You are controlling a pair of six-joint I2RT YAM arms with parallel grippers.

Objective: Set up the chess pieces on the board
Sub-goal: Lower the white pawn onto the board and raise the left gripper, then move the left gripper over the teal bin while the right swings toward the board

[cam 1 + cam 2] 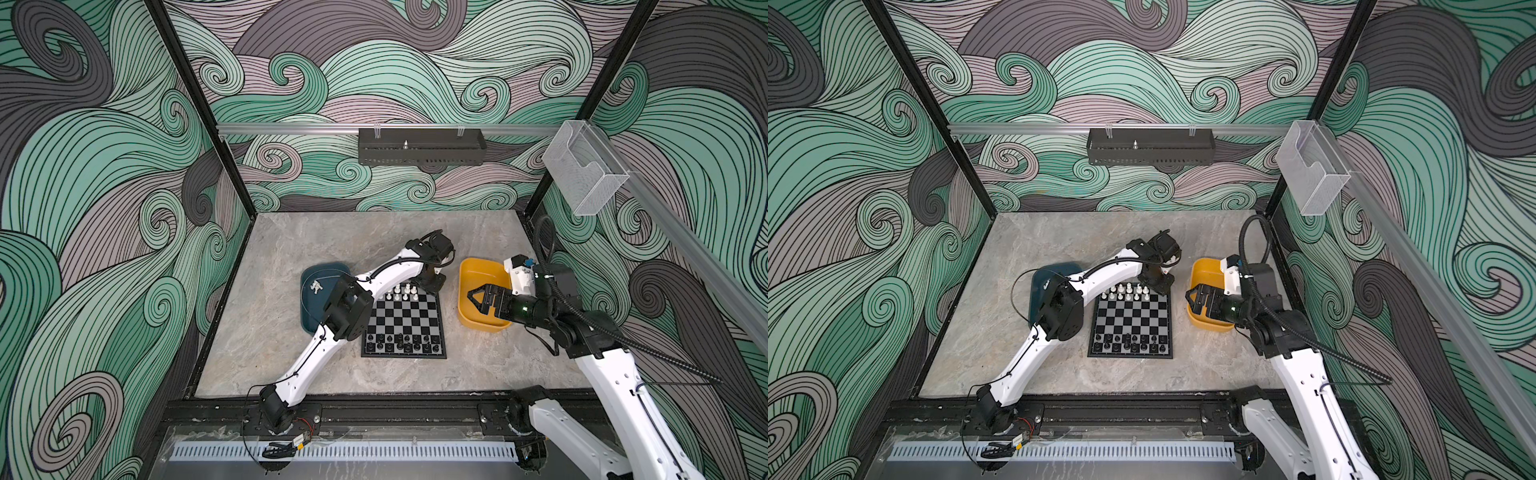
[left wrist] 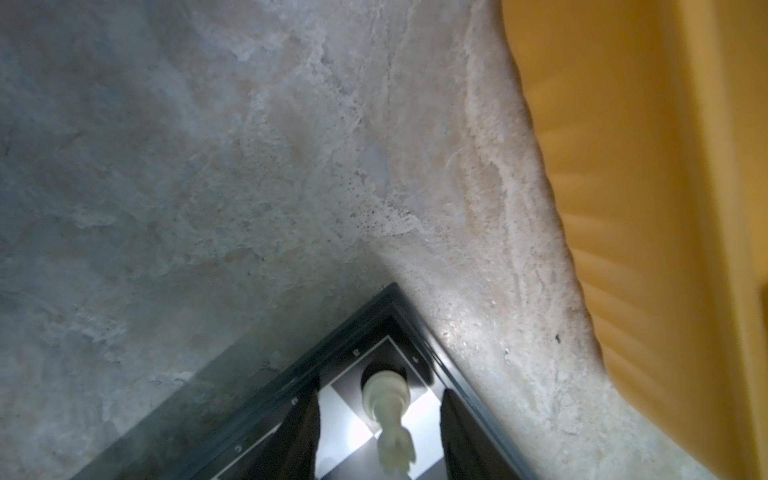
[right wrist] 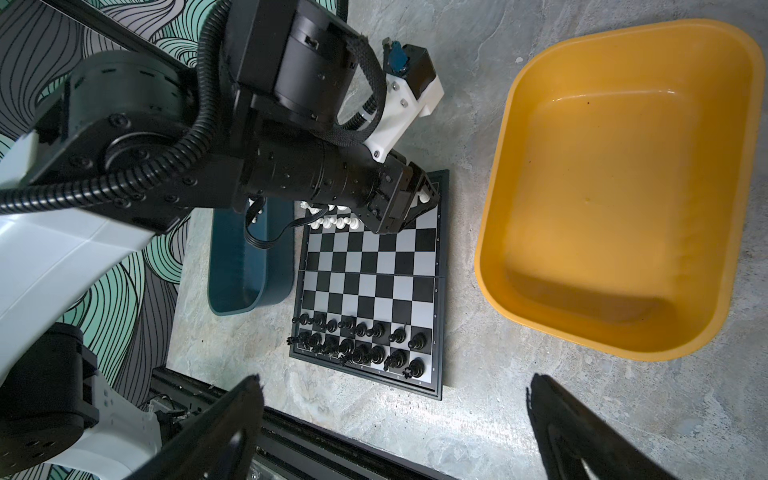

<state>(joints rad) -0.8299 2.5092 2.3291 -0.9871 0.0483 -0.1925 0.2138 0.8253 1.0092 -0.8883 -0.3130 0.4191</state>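
Loosely, white chess pieces (image 1: 316, 286) lie in the teal tray (image 1: 311, 318)

The grey marbled table (image 1: 291, 249) carries the board (image 1: 405, 322) at centre frame, with a teal tray (image 1: 311, 311) just left of it and a yellow tray (image 1: 473, 272) to its right.

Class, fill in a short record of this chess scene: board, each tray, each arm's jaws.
Board: black pieces in two near rows; white pieces partly set along far edge
Teal tray: holds a few loose white pieces
Yellow tray: nothing seen inside
Left jaws: apart around a white piece standing on the board's far corner
Right jaws: wide apart, holding nothing, near yellow tray
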